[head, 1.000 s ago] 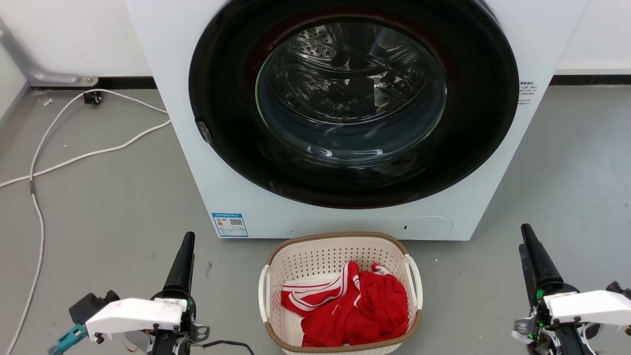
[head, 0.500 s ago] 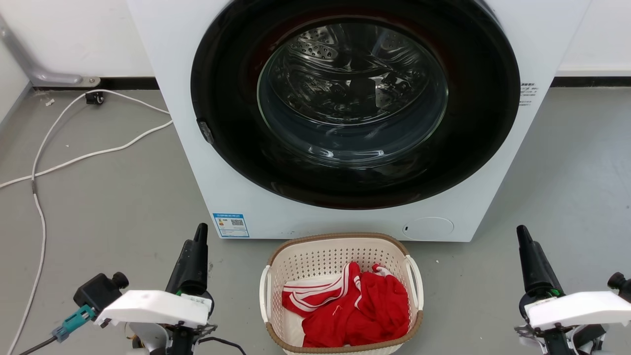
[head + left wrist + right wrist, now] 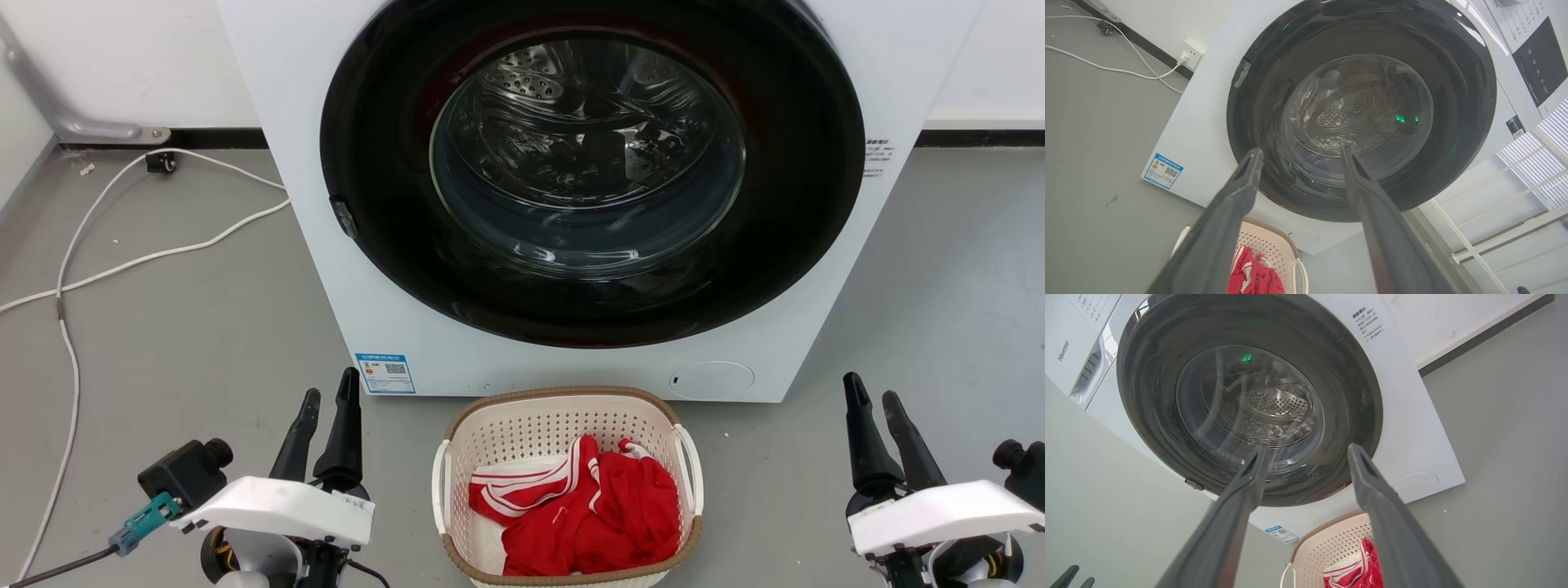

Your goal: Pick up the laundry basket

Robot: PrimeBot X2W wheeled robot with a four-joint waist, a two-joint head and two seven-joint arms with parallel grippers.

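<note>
Jaws stand apart on the left gripper and the right gripper — one at either side of the laundry basket, which sits on the floor just before the washer.

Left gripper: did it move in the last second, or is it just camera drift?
Yes. Against the washer's blue label, which barely shifts, the left gripper has come right, toward the laundry basket, and its fingers now stand apart.

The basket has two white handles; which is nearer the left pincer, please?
The handle on the basket's left side, facing the left pincer; the other handle sits beyond the red clothes.
</note>
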